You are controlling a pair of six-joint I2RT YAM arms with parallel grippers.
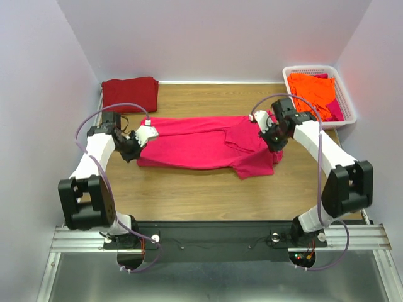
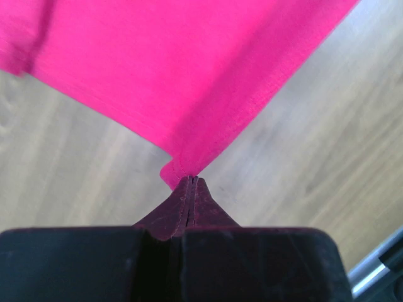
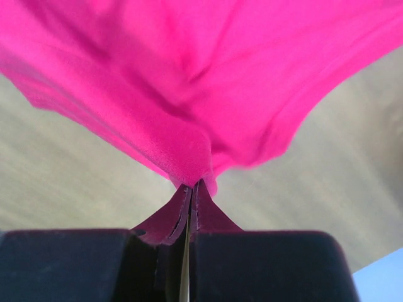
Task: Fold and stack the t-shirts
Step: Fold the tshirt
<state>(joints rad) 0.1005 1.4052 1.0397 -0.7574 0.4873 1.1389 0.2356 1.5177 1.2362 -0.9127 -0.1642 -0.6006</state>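
Note:
A bright pink-red t-shirt [image 1: 201, 143] lies stretched across the middle of the wooden table. My left gripper [image 1: 140, 142] is shut on its left end; the left wrist view shows the jaws [image 2: 191, 181] pinching a folded hem corner of the pink cloth [image 2: 189, 69]. My right gripper [image 1: 269, 133] is shut on its right end; the right wrist view shows the jaws [image 3: 194, 185] pinching bunched pink cloth [image 3: 201, 75] lifted off the wood. A folded dark maroon-red t-shirt [image 1: 130, 93] lies at the back left. Orange t-shirts [image 1: 312, 91] lie in the basket.
A white latticed plastic basket [image 1: 347, 100] stands at the back right corner, holding orange shirts and a bit of pink cloth. Grey walls close in the table on three sides. The arm bases sit on a black rail [image 1: 208, 233] at the near edge.

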